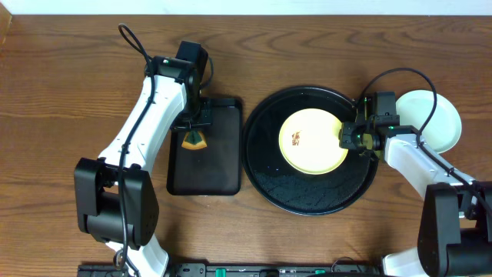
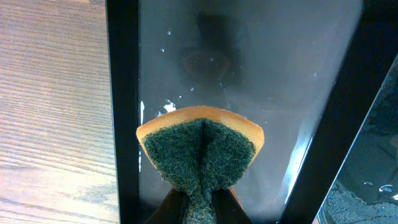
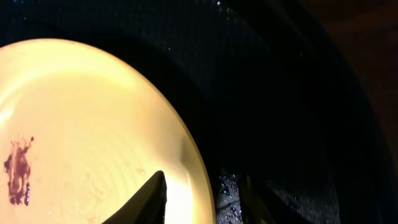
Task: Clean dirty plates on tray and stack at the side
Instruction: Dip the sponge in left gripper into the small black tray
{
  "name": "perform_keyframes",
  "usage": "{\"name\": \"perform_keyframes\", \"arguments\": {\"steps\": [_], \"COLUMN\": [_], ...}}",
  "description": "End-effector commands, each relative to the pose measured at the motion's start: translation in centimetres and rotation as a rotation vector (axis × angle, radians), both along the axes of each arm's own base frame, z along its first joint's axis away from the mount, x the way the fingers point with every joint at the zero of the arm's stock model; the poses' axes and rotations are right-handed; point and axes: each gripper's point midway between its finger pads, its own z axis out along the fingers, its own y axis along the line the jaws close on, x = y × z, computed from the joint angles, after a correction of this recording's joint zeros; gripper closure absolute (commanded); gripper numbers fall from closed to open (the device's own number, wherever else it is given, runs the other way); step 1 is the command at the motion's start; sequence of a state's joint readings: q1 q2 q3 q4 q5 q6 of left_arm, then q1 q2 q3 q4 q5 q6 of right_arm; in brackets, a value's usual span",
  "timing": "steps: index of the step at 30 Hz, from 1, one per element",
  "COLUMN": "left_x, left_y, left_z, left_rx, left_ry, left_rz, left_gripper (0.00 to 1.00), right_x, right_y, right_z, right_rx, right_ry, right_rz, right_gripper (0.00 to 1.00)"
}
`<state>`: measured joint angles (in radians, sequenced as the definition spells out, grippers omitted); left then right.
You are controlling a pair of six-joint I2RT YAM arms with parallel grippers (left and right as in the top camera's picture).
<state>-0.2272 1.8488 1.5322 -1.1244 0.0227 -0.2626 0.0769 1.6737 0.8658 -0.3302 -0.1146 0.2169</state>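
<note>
While the left fingers are pinching a sponge over the small tray, the right fingers are closing on the smeared yellow plate lying on the round tray.

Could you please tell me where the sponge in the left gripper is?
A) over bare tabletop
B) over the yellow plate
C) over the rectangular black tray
C: the overhead view shows the sponge, pinched by the left gripper, within the rim of the rectangular tray.
</note>
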Motion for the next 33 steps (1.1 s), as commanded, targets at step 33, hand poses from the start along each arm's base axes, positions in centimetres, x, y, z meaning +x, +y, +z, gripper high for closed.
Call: {"name": "perform_keyframes", "arguments": {"steps": [33], "left_x": [1.9], "left_y": [0.1], "left_z": [0.1], "left_rx": [0.087], "left_ry": [-0.104], "left_rz": [-0.029], "left_gripper": [0.93], "right_x": [-0.1], "right_y": [0.2], "right_z": [-1.4], "right_rx": [-0.006], "right_ry": [0.023], "right_rz": [0.019], "right_gripper": [0.99]}}
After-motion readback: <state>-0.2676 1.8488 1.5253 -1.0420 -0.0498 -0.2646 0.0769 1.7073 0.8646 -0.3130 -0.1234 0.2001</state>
